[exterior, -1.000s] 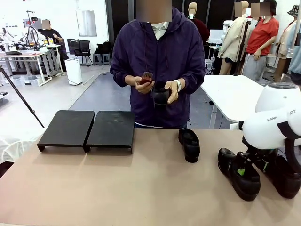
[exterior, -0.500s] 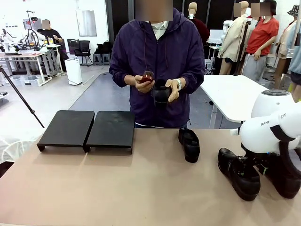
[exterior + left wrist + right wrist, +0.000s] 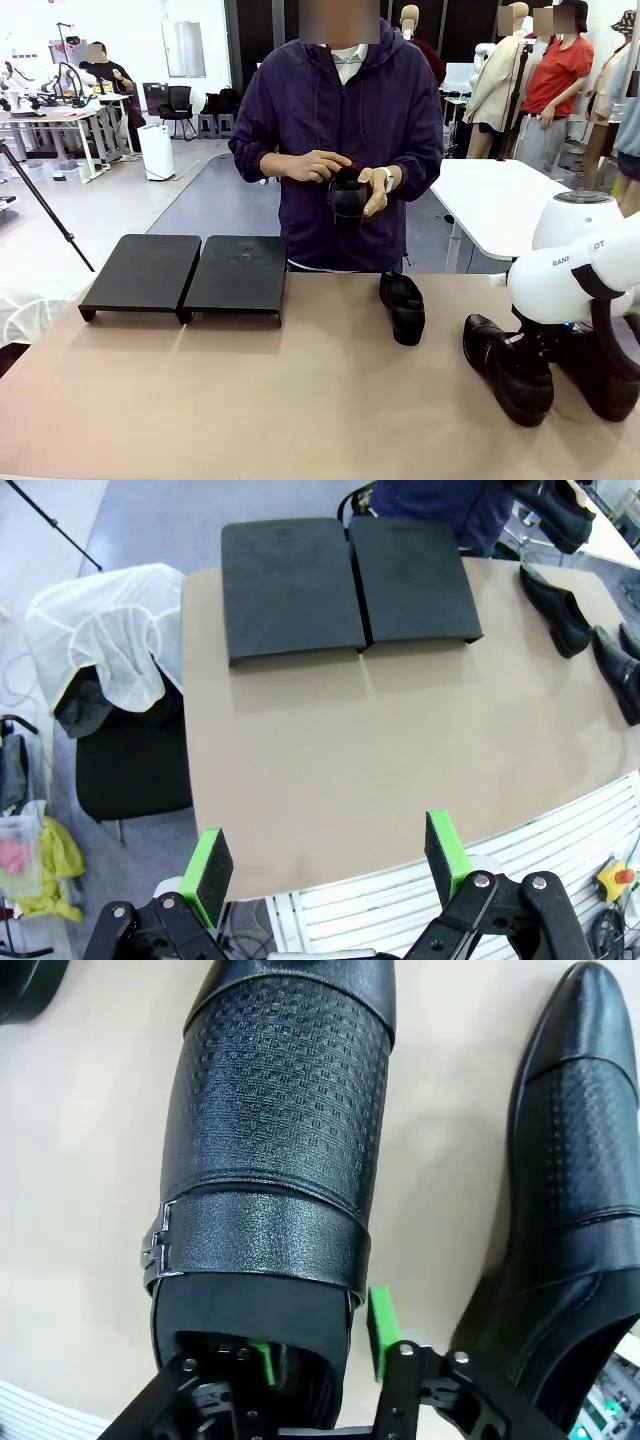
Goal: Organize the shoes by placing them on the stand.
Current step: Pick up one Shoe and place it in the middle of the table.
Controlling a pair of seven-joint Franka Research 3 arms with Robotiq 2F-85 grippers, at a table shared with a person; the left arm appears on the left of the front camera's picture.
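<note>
The right gripper [image 3: 320,1340] straddles a shoe [image 3: 275,1140] wall at its fingertips: one pad [image 3: 381,1312] outside, its mate half hidden inside the opening; clamped or not, I cannot tell. The left gripper [image 3: 326,845] gapes wide, the stand [image 3: 345,575] far ahead.

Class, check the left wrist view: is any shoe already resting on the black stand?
No: both panels of the stand are bare, and the loafers lie on the table apart from it.

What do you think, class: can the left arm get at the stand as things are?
Probably yes. The open left end effector faces the stand across bare table; the shoes lie off to the side.
</note>
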